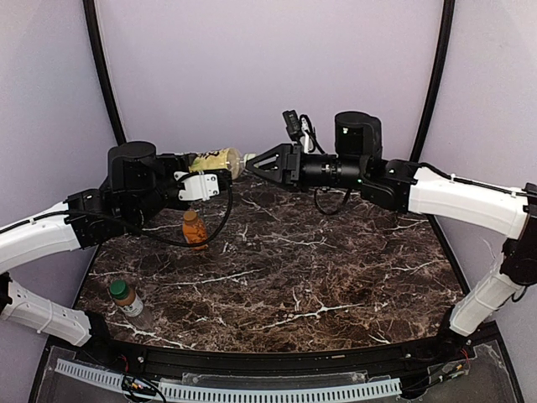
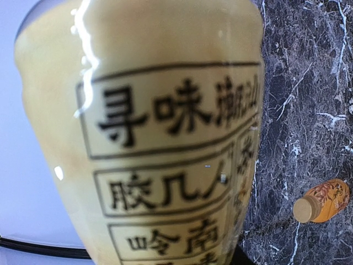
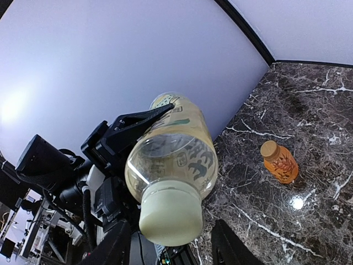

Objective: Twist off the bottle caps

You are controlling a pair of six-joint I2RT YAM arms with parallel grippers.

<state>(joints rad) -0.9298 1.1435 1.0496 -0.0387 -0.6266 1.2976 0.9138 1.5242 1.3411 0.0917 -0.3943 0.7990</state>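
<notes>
My left gripper (image 1: 218, 168) is shut on the tall yellow-labelled bottle (image 1: 215, 159) and holds it sideways in the air over the table's far left. Its label fills the left wrist view (image 2: 165, 132), and one black left finger presses its side in the right wrist view (image 3: 140, 118). The bottle's pale cap (image 3: 171, 215) points at my right gripper (image 3: 170, 232), which is open, its two fingers on either side of the cap and apart from it. The short orange bottle (image 1: 195, 228) stands on the table below. The small clear bottle (image 1: 124, 296) with a green cap stands at the near left.
The dark marble table (image 1: 319, 277) is backed by a pale curved wall. The orange bottle also shows in the left wrist view (image 2: 322, 200) and the right wrist view (image 3: 280, 162). A black cable hangs under the left gripper.
</notes>
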